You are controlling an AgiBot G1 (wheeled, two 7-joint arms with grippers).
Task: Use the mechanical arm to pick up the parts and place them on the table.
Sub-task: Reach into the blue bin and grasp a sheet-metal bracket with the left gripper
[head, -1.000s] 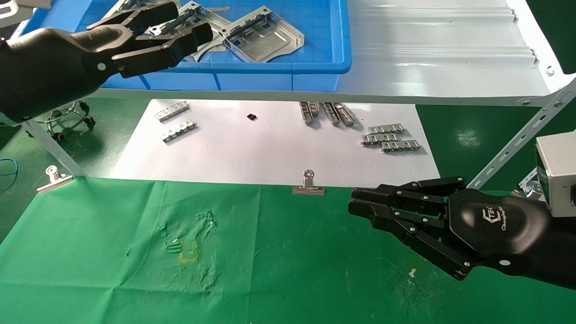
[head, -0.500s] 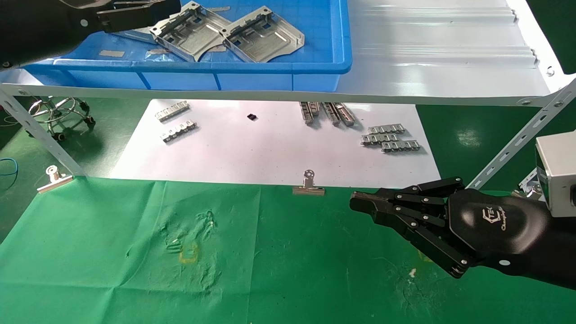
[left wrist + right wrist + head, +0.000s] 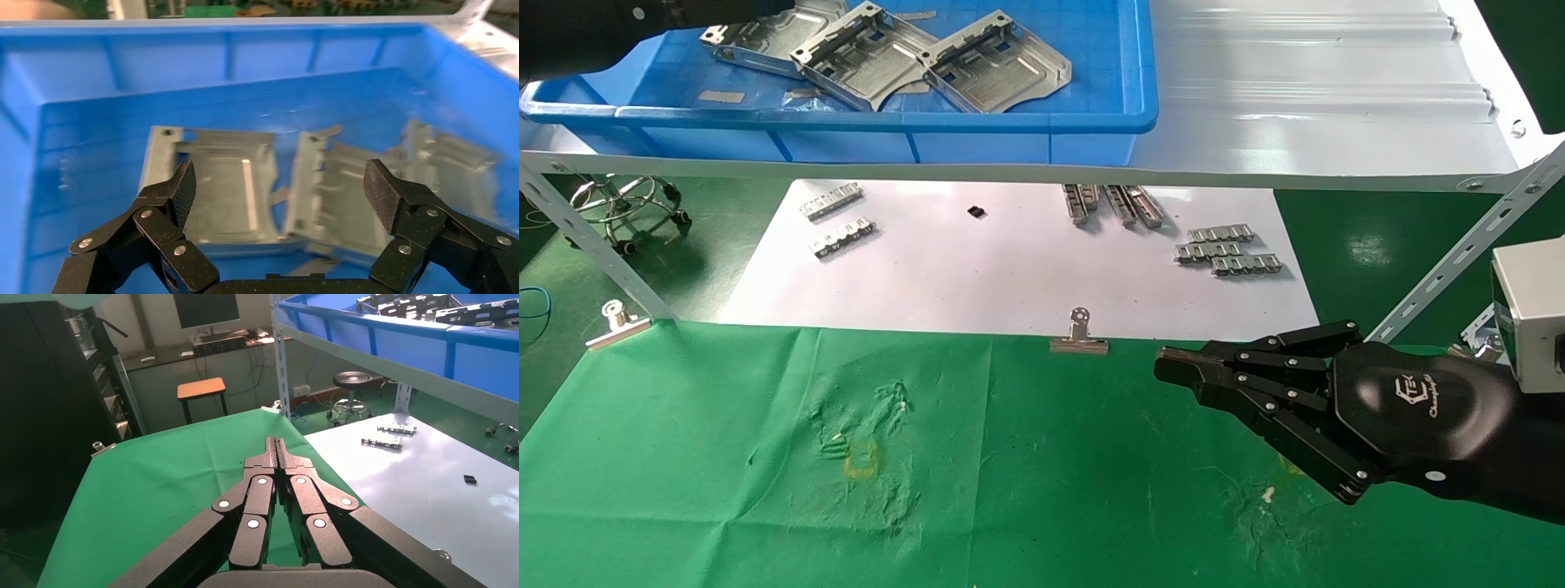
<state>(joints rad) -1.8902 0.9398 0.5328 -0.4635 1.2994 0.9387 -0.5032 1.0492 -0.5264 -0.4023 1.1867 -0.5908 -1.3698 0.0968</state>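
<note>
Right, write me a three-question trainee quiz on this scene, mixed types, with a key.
1. True or false: the left gripper is open above the metal plates.
2. The plates lie in: A) a blue bin B) the green cloth C) the white paper.
3. Fill in: the right gripper, over the green cloth, is ____.

Key: 1 true; 2 A; 3 shut.

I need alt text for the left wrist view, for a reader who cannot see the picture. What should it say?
The left pincer hangs open above a blue bin, its two black fingers spread wide over flat silver-grey metal parts that lie side by side on the bin floor. It touches none of the parts.
</note>
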